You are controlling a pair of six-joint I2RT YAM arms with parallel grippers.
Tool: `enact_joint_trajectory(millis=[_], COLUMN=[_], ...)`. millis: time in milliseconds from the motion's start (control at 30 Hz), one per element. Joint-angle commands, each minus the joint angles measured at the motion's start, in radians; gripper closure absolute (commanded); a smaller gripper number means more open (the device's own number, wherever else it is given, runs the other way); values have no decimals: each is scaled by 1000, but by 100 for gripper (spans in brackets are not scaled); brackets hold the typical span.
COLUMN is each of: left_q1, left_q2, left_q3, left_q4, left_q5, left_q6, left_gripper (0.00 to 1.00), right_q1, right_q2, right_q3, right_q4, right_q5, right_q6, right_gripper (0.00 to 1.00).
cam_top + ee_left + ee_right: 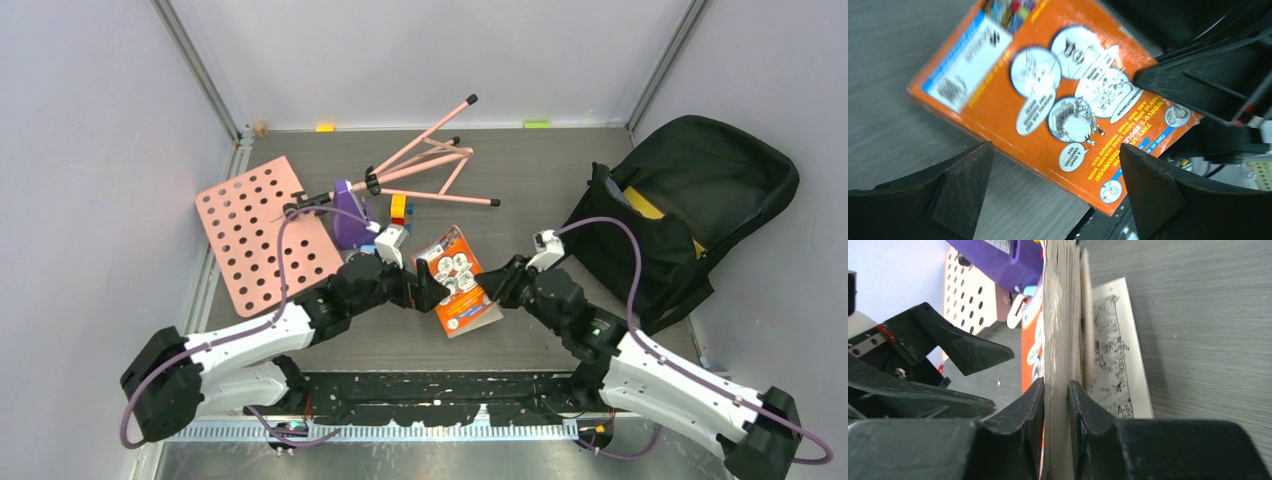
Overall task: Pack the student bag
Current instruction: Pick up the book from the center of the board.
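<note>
The student bag (700,190) is a large black backpack at the right of the table, mouth open, with something yellow (648,207) inside. An orange paperback book (458,282) sits at the table's middle between both arms. My right gripper (497,288) is shut on the book's page block (1060,315), fingers (1030,400) pressing either side, one loose page fallen to the right. My left gripper (425,287) is open at the book's left edge. In its wrist view the orange cover (1058,95) lies beyond the spread fingers (968,175), untouched.
A pink perforated board (265,232) lies at the left. A purple object (350,218), small red and yellow blocks (399,208) and a spread-open pink stand (425,160) lie behind the book. The enclosure walls stand close on three sides.
</note>
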State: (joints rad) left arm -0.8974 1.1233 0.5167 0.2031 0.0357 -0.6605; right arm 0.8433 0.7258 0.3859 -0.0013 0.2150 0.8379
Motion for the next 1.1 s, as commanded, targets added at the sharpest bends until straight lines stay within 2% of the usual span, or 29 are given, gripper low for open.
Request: enact_joint_trajectory(millis=[0,167,433,633,800,1067], left_q1=[21,77,182,189,189,189], left_q2=[-104,-159,-163,-181,-161,-136], left_q3=[51,100,125,91,26,-11], left_q4=[-11,0,64,103,253,328], left_q5=[35,128,231,159,114,72], left_q6=[20,-40,-168,-285,-414,-478], left_gripper=[0,0,0,0,0,0], right_q1=[5,5,5,5,6,7], right_q2=[-137,-181,-145,-94,-57,-13], right_q3=[123,224,366,416,421,454], right_q4=[-135,-125,-72,-9,86,137], right_q5=[96,92,113,121,121,139], right_q6=[-52,-80,-142,-160,-139,-111], right_gripper=[100,100,100,100,100,100])
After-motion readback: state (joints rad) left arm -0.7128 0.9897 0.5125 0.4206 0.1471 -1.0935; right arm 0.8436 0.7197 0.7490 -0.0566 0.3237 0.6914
